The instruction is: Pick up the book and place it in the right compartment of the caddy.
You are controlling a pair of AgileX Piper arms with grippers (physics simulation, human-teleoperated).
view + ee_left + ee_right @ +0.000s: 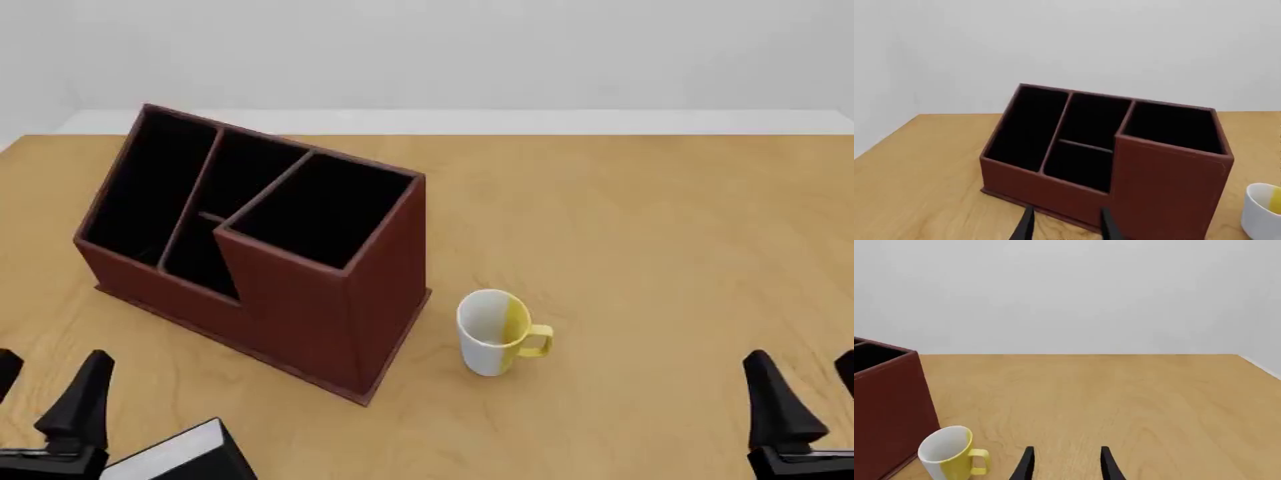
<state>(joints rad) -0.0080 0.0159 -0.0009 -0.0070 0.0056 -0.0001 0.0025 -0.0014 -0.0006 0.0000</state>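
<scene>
Left gripper (51, 385): sitting at the near left edge of the table (641, 250), jaws parted and carrying nothing, so the pick is not yet begun; only one finger (83, 400) is showing whole in the front view, the other being cut by the frame. Book (187, 458): lying at the near edge just beside the left gripper, black cover with a white page edge, mostly cropped by the bottom of the frame, so its full extent and how it is lying are hard to judge; neither wrist view is showing it. Caddy (267, 250): standing skewed at left-centre; the right compartment (323, 207) is opening upward at the end nearest the mug (494, 332); its depth is lost in the black lining. Risks, as judgement: the skew is making a square entry awkward, and a book lowered off-line could be catching on the rim or dropping into the divided middle slot (240, 175); a thin flat book may be slipping from a pinch; the mug, near the caddy's end wall, could be getting knocked. Right gripper (801, 400): idling at the near right, fingers apart and unladen, partly cut off.
</scene>
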